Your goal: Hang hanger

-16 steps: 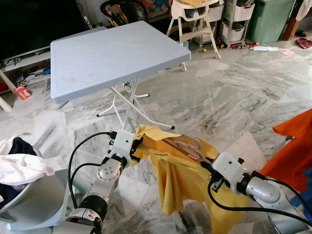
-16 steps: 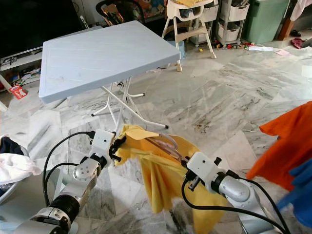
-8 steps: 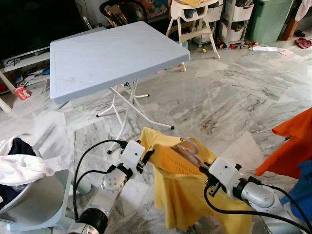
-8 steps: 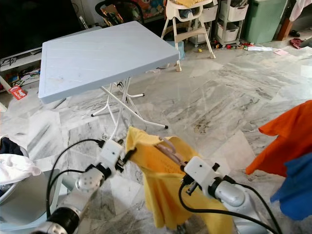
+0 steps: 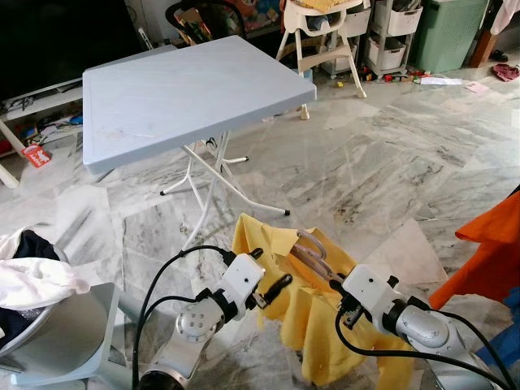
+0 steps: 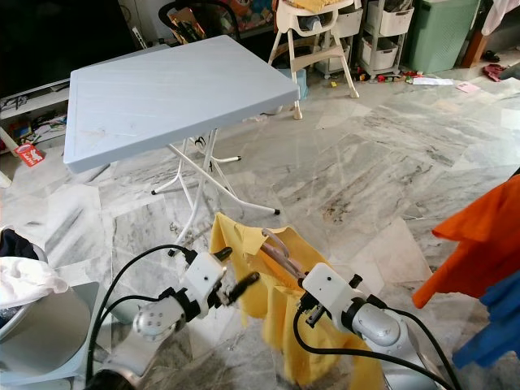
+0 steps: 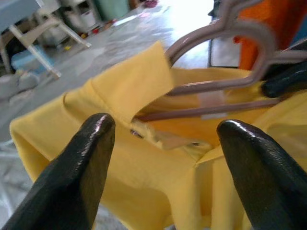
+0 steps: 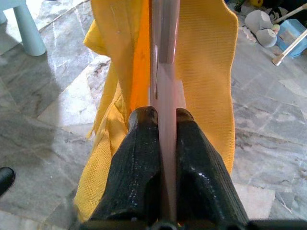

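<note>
Hanger (image 8: 163,57) clamped in right end effector (image 8: 162,117); left end effector (image 7: 163,139) spread beside it

Setting: we read this as the living area of a family home. Floor (image 5: 390,154) is polished grey-veined marble tile. A light grey folding table (image 5: 187,93) on white crossed legs stands in the open. Behind it: a child's high chair (image 5: 321,32), white storage drawers (image 5: 390,32), a green lidded bin (image 5: 451,32), scattered toys. A laundry basket (image 5: 32,284) holds clothes.
</note>
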Robot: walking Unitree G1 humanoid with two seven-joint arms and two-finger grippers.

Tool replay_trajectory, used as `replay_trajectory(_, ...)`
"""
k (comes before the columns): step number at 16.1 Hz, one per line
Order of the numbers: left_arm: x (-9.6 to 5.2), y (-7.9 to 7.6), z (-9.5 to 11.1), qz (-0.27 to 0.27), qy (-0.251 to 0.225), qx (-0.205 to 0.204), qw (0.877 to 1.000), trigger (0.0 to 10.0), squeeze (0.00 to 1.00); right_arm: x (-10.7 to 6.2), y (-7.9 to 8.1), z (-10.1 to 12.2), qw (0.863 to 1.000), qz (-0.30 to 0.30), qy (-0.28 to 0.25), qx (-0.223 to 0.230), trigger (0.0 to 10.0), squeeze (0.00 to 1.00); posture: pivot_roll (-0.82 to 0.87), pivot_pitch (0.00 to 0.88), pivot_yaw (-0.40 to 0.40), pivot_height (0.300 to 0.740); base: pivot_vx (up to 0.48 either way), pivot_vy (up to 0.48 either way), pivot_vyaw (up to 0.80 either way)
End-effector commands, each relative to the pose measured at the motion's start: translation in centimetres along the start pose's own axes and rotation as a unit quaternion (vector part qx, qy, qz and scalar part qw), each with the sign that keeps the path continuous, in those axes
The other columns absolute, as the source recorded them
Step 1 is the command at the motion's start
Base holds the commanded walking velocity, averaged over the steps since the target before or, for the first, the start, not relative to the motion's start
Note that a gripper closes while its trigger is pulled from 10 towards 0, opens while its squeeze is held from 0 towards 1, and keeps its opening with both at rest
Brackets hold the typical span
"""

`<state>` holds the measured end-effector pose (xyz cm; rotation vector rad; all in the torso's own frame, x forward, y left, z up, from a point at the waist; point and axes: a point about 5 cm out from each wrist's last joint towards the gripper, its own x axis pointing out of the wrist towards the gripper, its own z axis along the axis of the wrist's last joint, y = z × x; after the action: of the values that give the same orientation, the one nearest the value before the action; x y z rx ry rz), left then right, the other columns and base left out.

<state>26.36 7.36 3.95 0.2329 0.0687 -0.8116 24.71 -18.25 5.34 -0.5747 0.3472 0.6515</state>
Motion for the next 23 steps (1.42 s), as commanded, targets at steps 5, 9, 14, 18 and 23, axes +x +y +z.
replay_trajectory(5, -1.5, 4.1, 1.8, 0.0, -0.005, 0.088, 0.996, 10.0, 1.0, -0.3, -1.4, 0.3, 1.0, -0.012, -0.007, -0.023, 10.0, 0.0, -0.18, 0.0, 0.124, 0.74, 0.0, 0.0, 0.0)
replay_trajectory(9, -3.3, 6.9, 0.4, 0.019, 0.047, 0.126, 0.991, 10.0, 1.0, -1.0, -1.9, 0.5, 0.999, 0.014, -0.02, -0.041, 10.0, 0.0, -0.18, 0.0, 0.124, 0.74, 0.0, 0.0, 0.0)
replay_trajectory(14, -5.1, 7.3, -2.3, 0.012, 0.117, 0.161, 0.98, 10.0, 1.0, -3.6, -2.9, 2.1, 0.989, 0.109, -0.048, -0.082, 10.0, 0.0, -0.19, 0.012, 0.13, 0.74, 0.0, 0.0, 0.0)
replay_trajectory(18, -6.3, 8.8, -3.5, 0.075, 0.149, 0.168, 0.972, 10.0, 1.0, -4.4, -3.4, 2.7, 0.987, 0.13, -0.062, -0.077, 10.0, 0.0, -0.19, 0.013, 0.128, 0.74, 0.0, 0.0, 0.0)
replay_trajectory(23, -7.9, 9.7, -5.0, 0.129, 0.168, 0.074, 0.974, 10.0, 0.0, -5.0, -3.8, 3.2, 0.985, 0.137, -0.077, -0.066, 10.0, 0.0, -0.19, 0.018, 0.129, 0.74, 0.0, 0.0, 0.0)
